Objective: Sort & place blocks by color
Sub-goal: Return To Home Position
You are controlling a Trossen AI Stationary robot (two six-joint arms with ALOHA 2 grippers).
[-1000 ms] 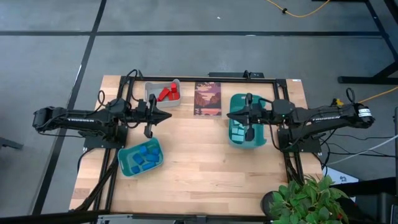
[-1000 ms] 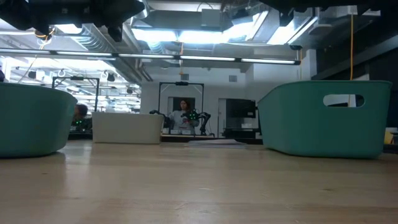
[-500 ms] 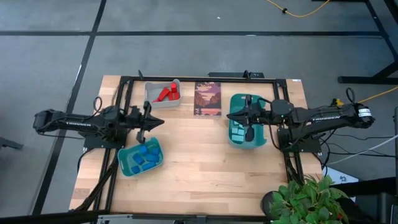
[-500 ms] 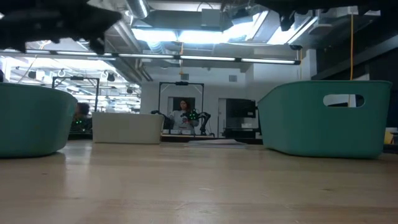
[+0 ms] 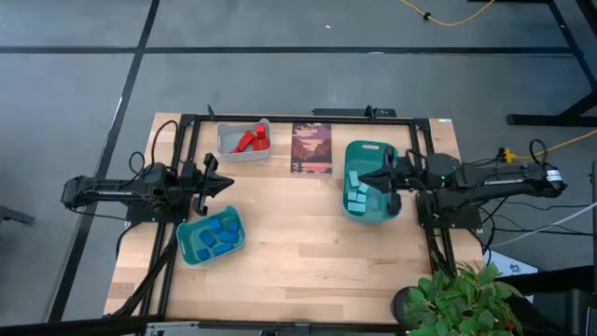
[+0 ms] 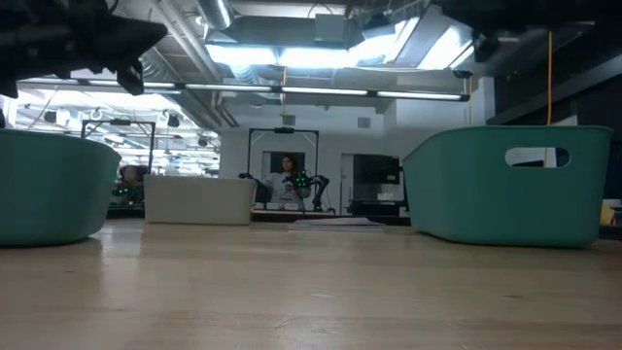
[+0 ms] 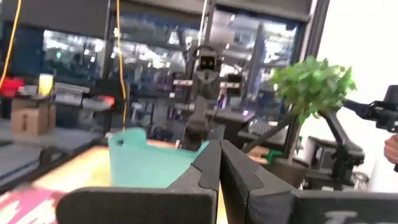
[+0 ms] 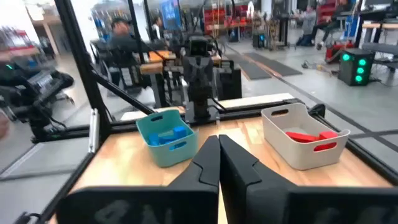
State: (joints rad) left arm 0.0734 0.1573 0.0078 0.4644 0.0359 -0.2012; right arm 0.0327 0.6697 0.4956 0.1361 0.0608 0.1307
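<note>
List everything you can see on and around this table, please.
Table: one, light wood, centre.
Grey bin: one, far edge, left of the card.
Red blocks: several, in the grey bin.
Picture card: one, dark, far edge.
Left teal bin: one, near left.
Dark blue blocks: several, in the left teal bin.
Right teal bin: one, right side.
Light cyan blocks: several, in the right teal bin.
Plant: one, green, off the near right corner.
Left gripper: dark, shut, between the grey bin and the left teal bin.
Right gripper: dark, shut, above the right teal bin.
</note>
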